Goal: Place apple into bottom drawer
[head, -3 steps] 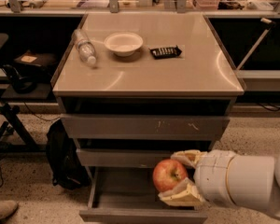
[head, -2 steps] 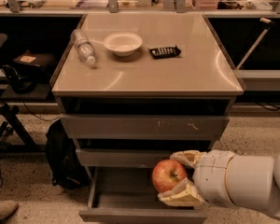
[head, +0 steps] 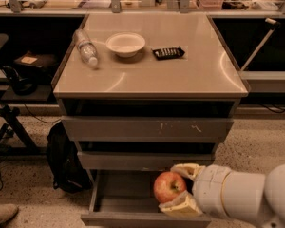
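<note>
The gripper [head: 179, 189] clamps the red apple [head: 168, 186] between its two yellowish fingers [head: 184, 206], one above and one below the fruit. Apple and fingers hang over the open bottom drawer [head: 118, 204], right of its middle.

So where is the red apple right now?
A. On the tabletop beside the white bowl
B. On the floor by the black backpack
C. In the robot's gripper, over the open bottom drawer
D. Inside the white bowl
C: the apple sits clamped between the two fingers of the gripper, which is over the pulled-out bottom drawer.
</note>
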